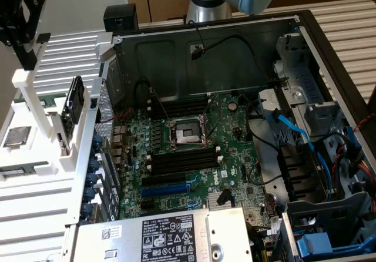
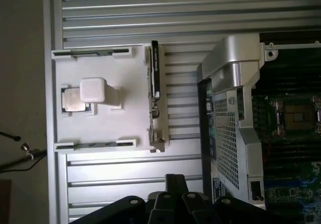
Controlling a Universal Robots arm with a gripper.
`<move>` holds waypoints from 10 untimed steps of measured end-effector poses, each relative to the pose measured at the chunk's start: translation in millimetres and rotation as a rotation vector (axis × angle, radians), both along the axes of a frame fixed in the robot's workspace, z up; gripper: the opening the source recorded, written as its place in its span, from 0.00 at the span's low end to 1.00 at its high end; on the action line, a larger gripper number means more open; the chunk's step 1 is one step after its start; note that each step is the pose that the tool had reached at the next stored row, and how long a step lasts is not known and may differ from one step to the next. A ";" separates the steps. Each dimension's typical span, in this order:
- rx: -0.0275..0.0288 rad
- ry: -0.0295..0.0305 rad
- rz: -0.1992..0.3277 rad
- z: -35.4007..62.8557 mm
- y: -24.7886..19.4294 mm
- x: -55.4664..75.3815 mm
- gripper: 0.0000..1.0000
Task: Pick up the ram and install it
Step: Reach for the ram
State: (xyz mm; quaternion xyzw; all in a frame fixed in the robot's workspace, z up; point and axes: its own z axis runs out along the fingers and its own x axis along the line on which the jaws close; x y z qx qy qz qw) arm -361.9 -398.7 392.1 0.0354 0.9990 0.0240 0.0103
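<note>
While our gripper (image 2: 175, 184) hangs with fingers pinched together and empty, we risk jabbing the ram (image 2: 90, 53) rather than straddling it

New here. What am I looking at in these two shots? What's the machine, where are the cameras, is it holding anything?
It is one robot arm with a gripper, working beside an open PC case. The exterior view comes from a camera off the arm that sees into the case: the motherboard, a bare processor socket and black memory slots. The wrist view comes from a camera on the arm, looking past the gripper at a white holder next to the case. In that holder the ram stands on edge, and a silver processor chip lies flat. The jaws are shut and hold nothing; the ram is in the holder, not yet picked up.
</note>
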 end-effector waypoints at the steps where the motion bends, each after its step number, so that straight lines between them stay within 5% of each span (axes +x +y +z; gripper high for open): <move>1: 0.0000 0.0000 0.000 -0.2 0.3 -4.2 0.11; 10: -0.0039 0.0001 0.000 -2.4 12.1 -45.3 0.11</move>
